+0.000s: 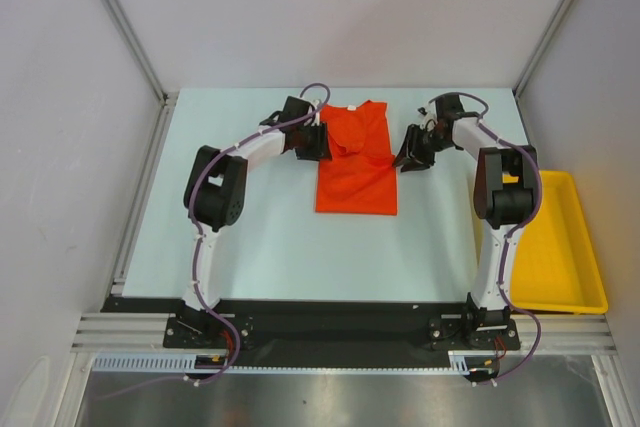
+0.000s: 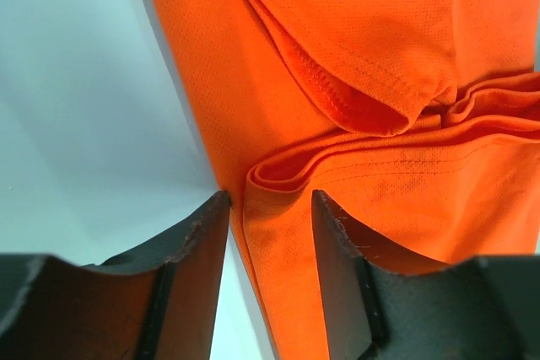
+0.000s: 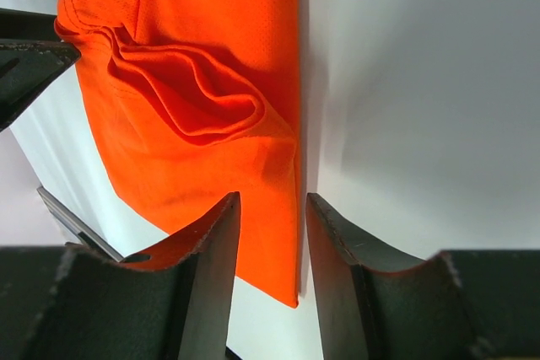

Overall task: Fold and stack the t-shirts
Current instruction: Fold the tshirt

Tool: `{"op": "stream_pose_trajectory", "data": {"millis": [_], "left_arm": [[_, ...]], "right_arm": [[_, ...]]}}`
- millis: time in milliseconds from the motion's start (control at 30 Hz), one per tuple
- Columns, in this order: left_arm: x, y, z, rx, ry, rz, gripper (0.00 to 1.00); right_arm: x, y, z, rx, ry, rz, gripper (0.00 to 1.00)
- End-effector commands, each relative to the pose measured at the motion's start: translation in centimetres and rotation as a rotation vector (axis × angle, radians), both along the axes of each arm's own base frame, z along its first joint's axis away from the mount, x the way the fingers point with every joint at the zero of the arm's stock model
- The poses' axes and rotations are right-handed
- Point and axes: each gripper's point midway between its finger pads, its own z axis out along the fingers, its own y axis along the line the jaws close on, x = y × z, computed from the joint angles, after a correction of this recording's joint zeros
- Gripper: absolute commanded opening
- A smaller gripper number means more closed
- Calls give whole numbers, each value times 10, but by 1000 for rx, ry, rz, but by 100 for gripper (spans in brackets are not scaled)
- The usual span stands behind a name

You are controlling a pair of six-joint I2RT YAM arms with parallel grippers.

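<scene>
The orange-red t-shirt [image 1: 356, 162] lies on the table's far middle, folded into a rough rectangle with rumpled folds across its upper half. My left gripper [image 1: 322, 143] is open at the shirt's left edge; in the left wrist view the edge and a rolled fold of the t-shirt [image 2: 371, 56] lie between its fingers [image 2: 196, 246], not clamped. My right gripper [image 1: 403, 159] is open at the shirt's right edge; in the right wrist view the t-shirt's [image 3: 194, 82] straight side and corner pass between its fingers [image 3: 333, 246].
A yellow plastic tray [image 1: 592, 267] sits at the table's right edge beside the right arm. The pale table [image 1: 270, 247] is ringed by grey walls and metal rails [image 1: 140, 187]. The left gripper's fingertip shows in the right wrist view [image 3: 25, 61].
</scene>
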Motion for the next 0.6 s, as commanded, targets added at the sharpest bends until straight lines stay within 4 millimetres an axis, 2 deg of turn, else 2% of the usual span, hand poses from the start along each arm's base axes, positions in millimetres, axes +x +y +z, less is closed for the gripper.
{"op": "stream_pose_trajectory", "data": {"millis": [0,100,367,500,567], "left_arm": [[7,-7,21,-32,-57,-25,48],[8,-8,18,-36,-53,-25,46],[15,-13,31,-59,-86,-19,44],[12,-13,19,-49,-55,-27,43],[11,-12,17,-44,-52,-28,40]], "right_arm": [[12,6,19,13,-62,15,43],[15,7,19,12,-58,18,45],[20,7,4,-4,-25,19,45],[23,8,1,-2,-22,14,45],[25,10,2,3,-27,16,45]]}}
